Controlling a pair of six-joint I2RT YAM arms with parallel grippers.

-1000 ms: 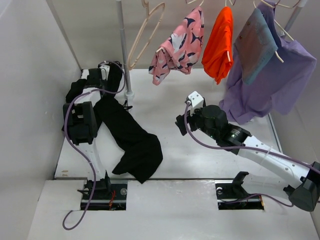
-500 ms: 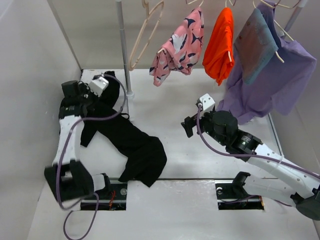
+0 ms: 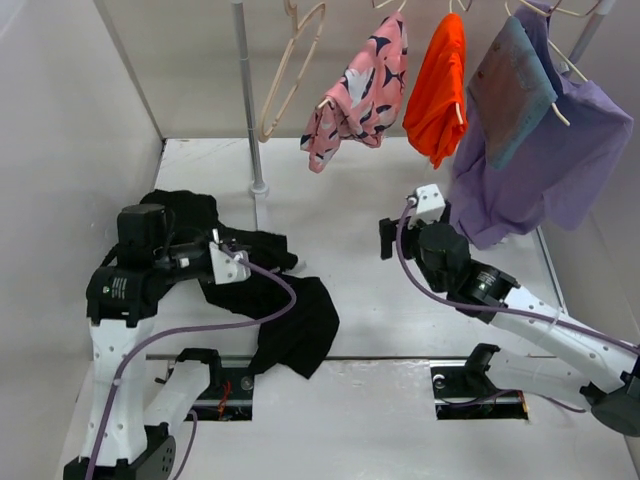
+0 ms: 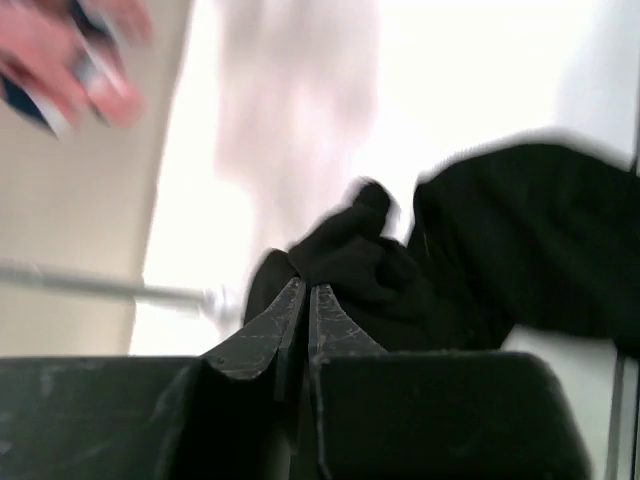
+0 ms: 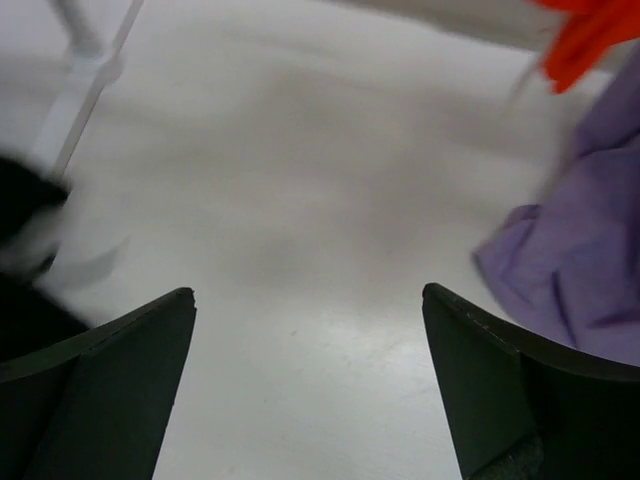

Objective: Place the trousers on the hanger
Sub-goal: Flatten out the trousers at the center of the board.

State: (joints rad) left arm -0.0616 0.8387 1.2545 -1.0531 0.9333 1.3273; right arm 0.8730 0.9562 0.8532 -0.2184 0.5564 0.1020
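Black trousers [image 3: 300, 320] lie crumpled at lower left of top view, one end reaching over near edge of table [image 3: 350, 190]. L gripper [image 4: 305, 292] is clenched tight, tips pinching a raised fold of the cloth. Pale wooden hanger [image 3: 290, 70] hangs upper left-centre, just beside upright pole [image 3: 247, 90], well apart from trousers. R gripper [image 5: 310, 300] is spread wide, grasping nothing, mid-frame over bare tabletop btwn trousers and purple shirt [image 3: 540, 170].
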